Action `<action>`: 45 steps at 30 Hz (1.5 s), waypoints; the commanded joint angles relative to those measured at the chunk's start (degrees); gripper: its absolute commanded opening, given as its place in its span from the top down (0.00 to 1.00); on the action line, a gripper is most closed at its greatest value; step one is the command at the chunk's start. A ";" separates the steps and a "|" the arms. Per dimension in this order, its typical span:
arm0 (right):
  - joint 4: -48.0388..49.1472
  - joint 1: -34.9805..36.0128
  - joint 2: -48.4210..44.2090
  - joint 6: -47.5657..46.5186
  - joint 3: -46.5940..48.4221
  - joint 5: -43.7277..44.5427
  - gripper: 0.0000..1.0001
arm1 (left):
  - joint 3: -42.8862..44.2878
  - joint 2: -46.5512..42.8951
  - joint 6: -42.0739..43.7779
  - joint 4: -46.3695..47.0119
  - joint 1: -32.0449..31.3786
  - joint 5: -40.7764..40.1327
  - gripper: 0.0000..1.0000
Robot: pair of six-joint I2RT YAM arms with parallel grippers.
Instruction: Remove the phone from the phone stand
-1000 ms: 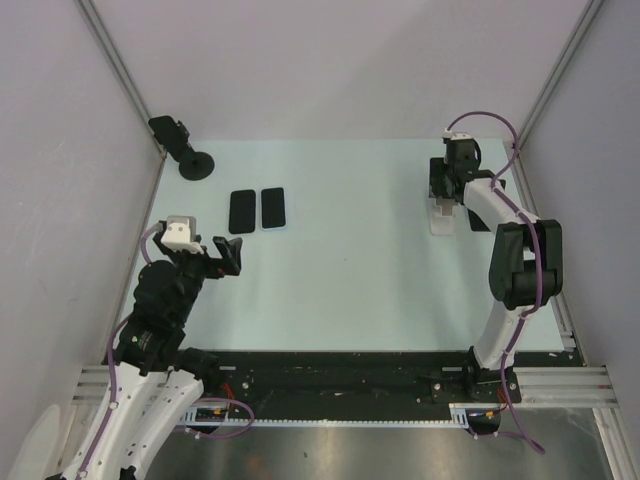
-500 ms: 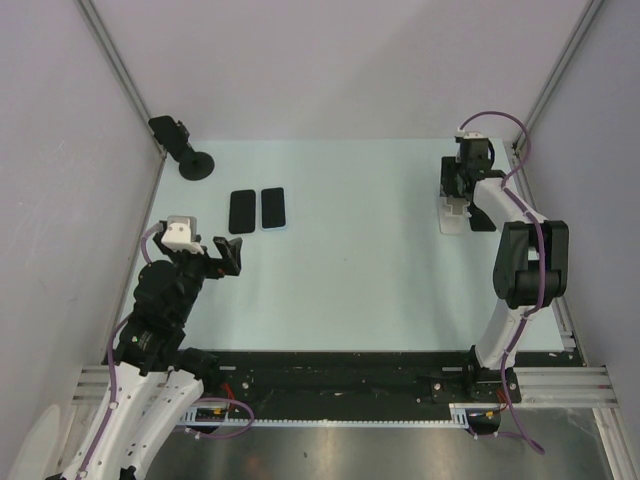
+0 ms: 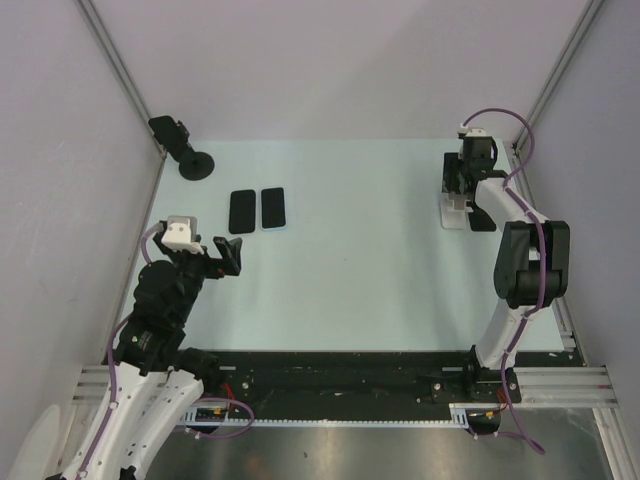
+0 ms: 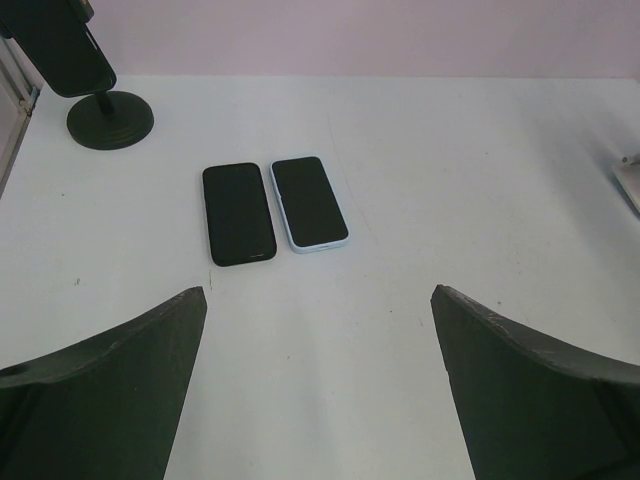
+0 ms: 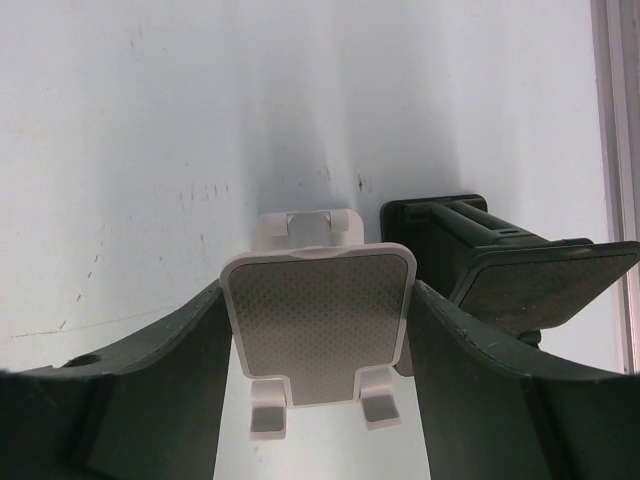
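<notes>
Two phones lie flat side by side on the table at the left: a black one and a pale-blue-edged one. A white phone stand stands at the far right with a bare patterned plate. My right gripper has its jaws closed against both sides of that plate. A black stand is just to its right. My left gripper is open and empty, near of the phones.
A black stand with a round base is in the far left corner. I cannot tell whether it holds anything. Grey walls close in the table, and an aluminium rail runs along the right edge.
My right gripper and the white stand have shifted together to the right, toward the black stand. The left arm and the two phones have not moved.
</notes>
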 commanded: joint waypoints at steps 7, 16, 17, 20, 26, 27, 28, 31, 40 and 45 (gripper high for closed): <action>2.11 -0.16 1.28 -0.84 2.33 0.63 0.65 | -0.40 -0.08 1.82 1.71 0.02 0.20 0.00; 1.67 -0.16 2.25 -0.14 2.33 0.63 0.46 | -0.49 -0.08 1.81 1.79 0.02 0.20 0.00; 1.67 -0.16 2.07 -0.05 2.33 0.63 0.43 | -0.49 -0.08 1.90 1.71 0.02 0.20 0.00; 1.41 -0.07 1.11 0.30 2.33 0.19 0.27 | -0.49 0.01 1.81 1.79 0.11 0.29 0.00; 1.50 -0.07 -2.32 1.01 2.33 -0.86 0.09 | -0.49 -0.25 1.82 1.71 0.02 0.29 0.00; 1.41 0.10 -4.06 1.09 2.33 -1.04 0.08 | -0.58 -0.17 1.90 1.71 0.02 0.29 0.00; 1.49 0.45 -5.04 1.09 2.33 -1.65 0.06 | -0.58 -0.17 1.82 1.71 0.02 0.29 0.00; 1.06 1.07 -9.87 1.79 2.33 -2.96 0.02 | -0.67 -0.25 1.81 1.71 0.02 0.47 0.00; -5.79 3.44 -28.22 10.74 0.50 -8.41 0.00 | -0.84 0.18 1.11 1.71 0.11 -0.94 0.00; -6.59 4.32 -40.71 14.71 -6.79 -9.03 0.00 | 0.21 3.08 -0.03 1.62 0.46 -2.69 0.00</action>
